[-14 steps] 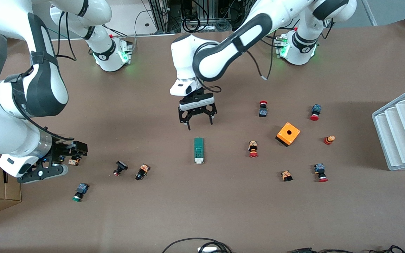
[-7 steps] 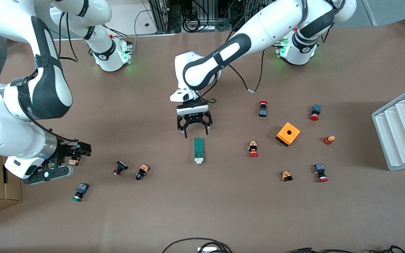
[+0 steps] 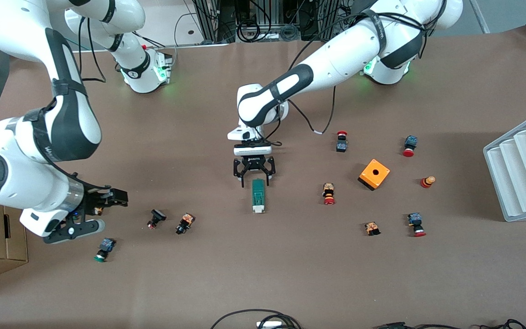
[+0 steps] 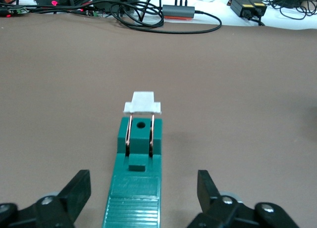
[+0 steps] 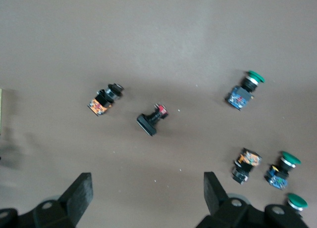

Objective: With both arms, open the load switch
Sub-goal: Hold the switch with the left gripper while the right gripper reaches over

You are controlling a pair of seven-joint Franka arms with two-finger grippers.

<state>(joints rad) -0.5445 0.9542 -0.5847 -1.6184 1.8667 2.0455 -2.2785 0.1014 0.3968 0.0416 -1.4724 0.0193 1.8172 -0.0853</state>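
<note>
The load switch (image 3: 258,195) lies flat mid-table, a narrow green block whose white sliding piece (image 3: 258,209) is at the end nearer the front camera. My left gripper (image 3: 255,182) is low over its green end, open, one finger on each side with a gap to the block. The left wrist view has the load switch (image 4: 136,188) running away between the fingertips of the left gripper (image 4: 143,188) to the white sliding piece (image 4: 142,103). My right gripper (image 3: 101,212) hangs open over small push buttons at the right arm's end; the right gripper (image 5: 148,188) holds nothing.
Small push buttons (image 3: 185,223) lie scattered at both ends of the table. An orange box with a hole (image 3: 374,173) and a white ribbed tray (image 3: 523,169) are toward the left arm's end. Cables (image 3: 258,317) lie at the near edge.
My left gripper has come down and toward the switch's green end, and its fingers have narrowed a little. The right arm has shifted slightly toward the table's middle.
</note>
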